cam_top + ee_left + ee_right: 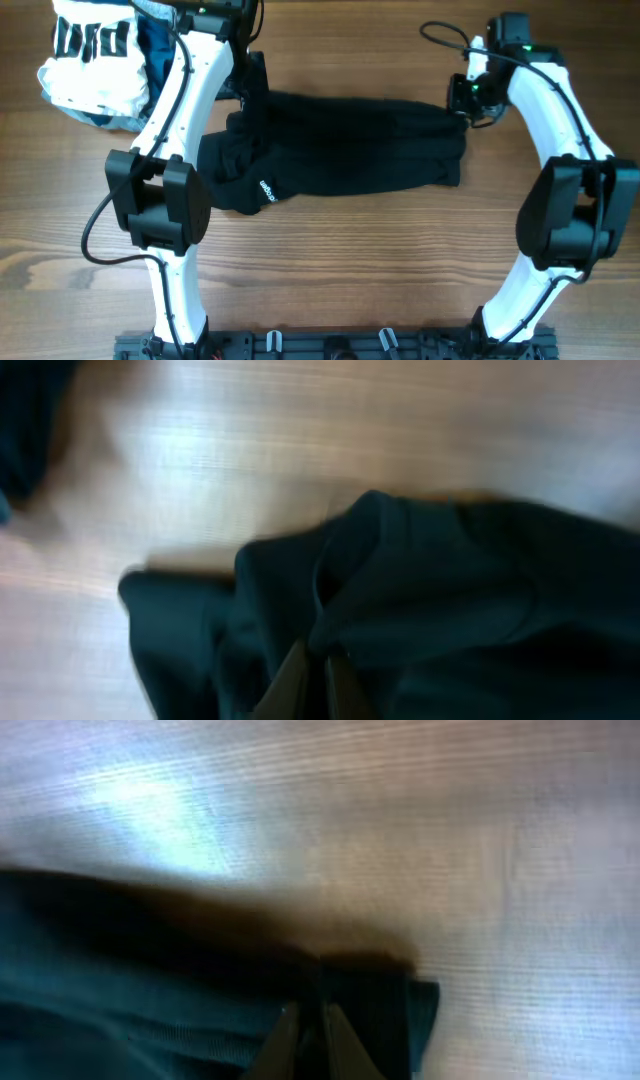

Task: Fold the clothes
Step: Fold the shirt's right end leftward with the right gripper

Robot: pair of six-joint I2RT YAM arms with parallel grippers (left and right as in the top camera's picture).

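Observation:
The black garment lies spread across the middle of the wooden table, with a small white logo near its front left. My left gripper is at its far left corner, and the left wrist view shows the fingers shut on a fold of the black fabric. My right gripper is at its far right corner, and the right wrist view shows the fingers shut on the fabric's edge.
A white garment with black stripes lies crumpled at the far left corner of the table, with a blue piece beside it. Bare wood lies in front of the black garment.

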